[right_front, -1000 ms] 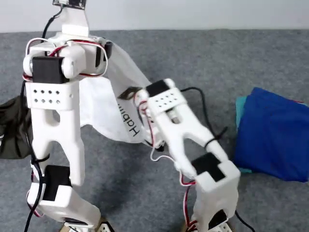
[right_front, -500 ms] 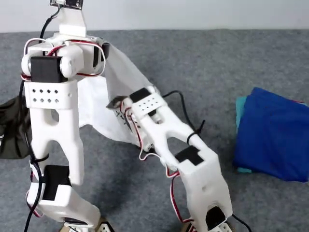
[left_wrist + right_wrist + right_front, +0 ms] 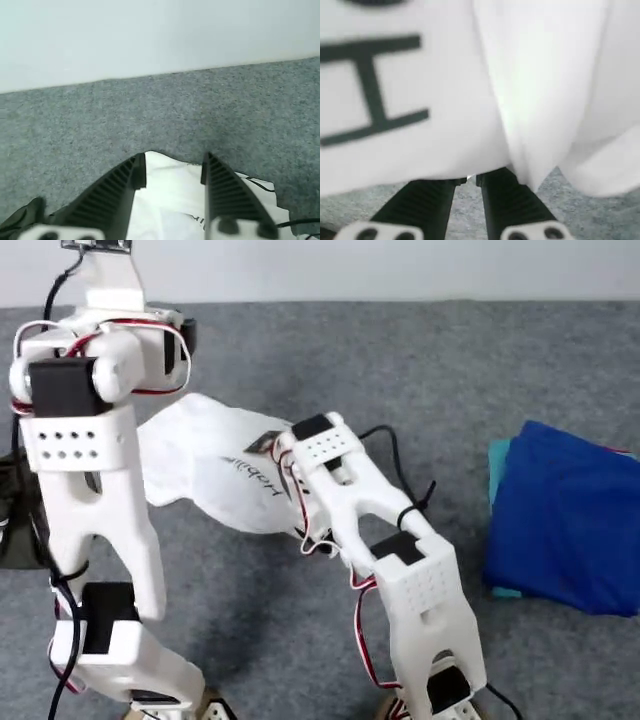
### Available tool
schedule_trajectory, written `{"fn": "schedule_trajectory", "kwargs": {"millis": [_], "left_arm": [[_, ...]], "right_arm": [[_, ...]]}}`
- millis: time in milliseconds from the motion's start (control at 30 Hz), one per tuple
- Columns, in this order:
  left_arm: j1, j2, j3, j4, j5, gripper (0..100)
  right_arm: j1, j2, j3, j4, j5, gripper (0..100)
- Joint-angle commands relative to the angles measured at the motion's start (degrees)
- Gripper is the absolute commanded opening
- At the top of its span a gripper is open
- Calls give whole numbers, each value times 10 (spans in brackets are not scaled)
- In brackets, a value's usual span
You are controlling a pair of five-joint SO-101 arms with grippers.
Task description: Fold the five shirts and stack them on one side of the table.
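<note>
right wrist view: right jaws clenched on the white shirt [image 3: 545, 75]; left wrist view: left jaws gape open over it.

A white shirt [image 3: 200, 465] lies crumpled on the grey tabletop [image 3: 420, 370], print up. The right arm [image 3: 380, 540] stretches from the near edge to it, with its hand [image 3: 265, 444] at the print. The left arm [image 3: 85, 470] stands tall at the left. Well apart at the right, a folded blue shirt [image 3: 570, 530] lies on a teal shirt [image 3: 498, 468]. A dark shirt [image 3: 8, 530] lies at the left edge.
</note>
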Motion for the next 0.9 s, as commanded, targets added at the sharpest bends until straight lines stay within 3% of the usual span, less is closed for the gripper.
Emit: {"fn": "schedule_trajectory", "kwargs": {"millis": [0, 167, 300, 433, 633, 867], "left_arm": [[-4, -11, -69, 38, 6, 188], [-37, -5, -138, 93, -10, 188], [-111, -4, -107, 101, -16, 188], [-154, -4, -7, 100, -77, 186], [-160, -4, 184, 94, -160, 187], [-160, 26, 368, -24, -183, 244]], "right_arm": [[18, 2, -34, 31, 28, 10], [61, 0, -131, 112, 38, 10], [114, -51, -145, 110, 56, 10], [151, -116, -144, 110, 70, 9], [184, -166, -143, 110, 84, 9], [177, -166, -121, 110, 83, 9]]}}
